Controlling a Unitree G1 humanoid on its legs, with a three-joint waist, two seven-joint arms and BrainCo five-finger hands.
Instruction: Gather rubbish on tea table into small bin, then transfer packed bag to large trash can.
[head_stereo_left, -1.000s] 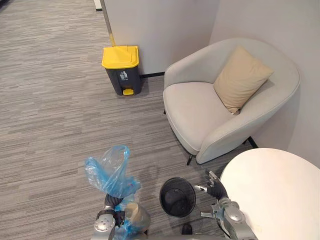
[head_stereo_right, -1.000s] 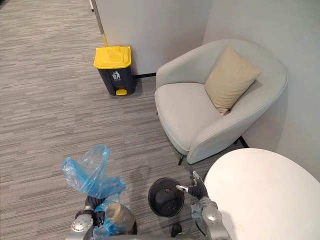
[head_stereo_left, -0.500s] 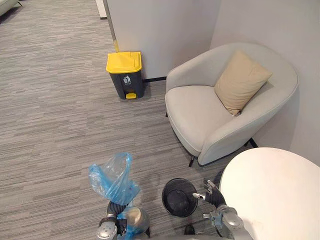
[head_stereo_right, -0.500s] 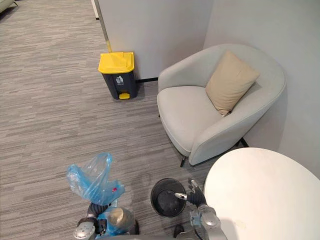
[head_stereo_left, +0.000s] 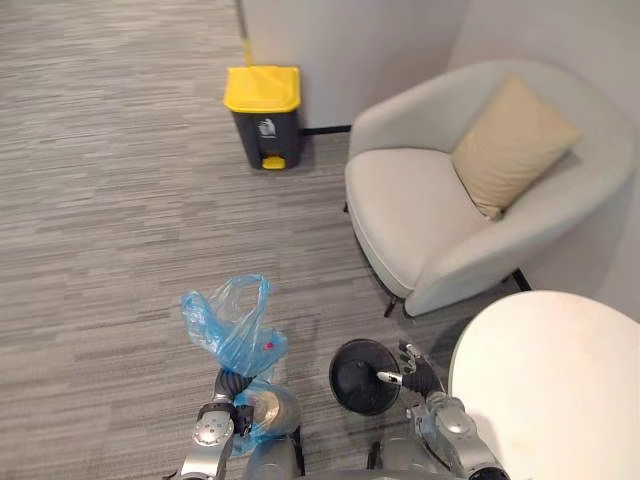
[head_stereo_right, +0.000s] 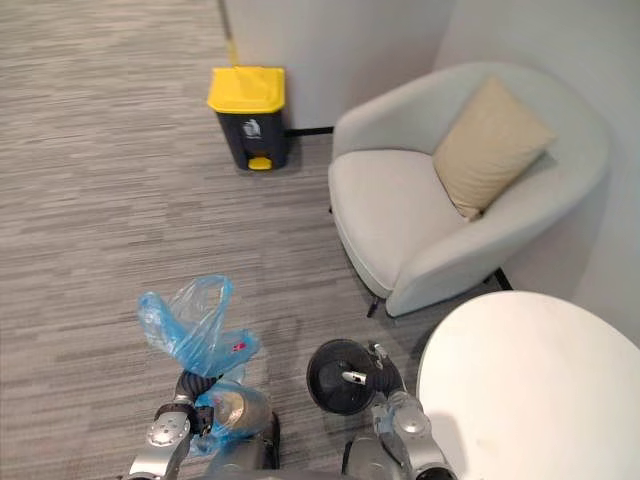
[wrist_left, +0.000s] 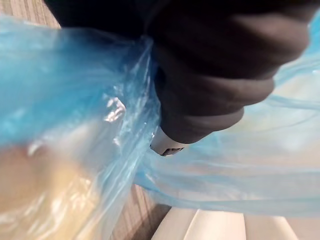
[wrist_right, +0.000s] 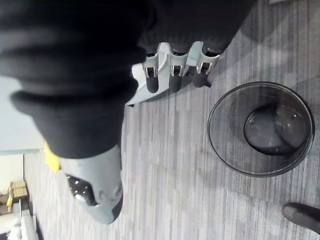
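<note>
The left hand (head_stereo_left: 228, 384) held the blue plastic bag (head_stereo_left: 233, 322) by its bunched neck, low beside the robot. Its fingers seemed to be curled tightly round the gathered plastic, although in the left wrist view the film covered most of them. Above the grip the loose mouth of the bag stood up like a tuft, and below it the full part hung with something pale and beige inside. Holding it at the neck probably kept the mouth closed, so that nothing could fall out while the bag was carried. The small black mesh bin (head_stereo_left: 362, 376) stood on the carpet floor (head_stereo_left: 110, 210) just beside the round white tabletop (head_stereo_left: 548, 385), with no liner in it and only its dark bottom showing, so I judged that the gathering part was finished and the transfer was in hand. The right hand (head_stereo_left: 414, 371) hovered near the rim of this bin. Its fingers (wrist_right: 172, 75) were loosely bent and side by side, pinching nothing and apart from the mesh, perhaps because it had no work in this step. The yellow-lidded pedal bin (head_stereo_left: 264, 118) waited against the wall, well apart from the bag, with its lid down. To the right of the free way towards it stood the grey armchair (head_stereo_left: 405, 215) with a beige cushion (head_stereo_left: 514, 145). The lid would probably need to be opened before the bag could go in.
</note>
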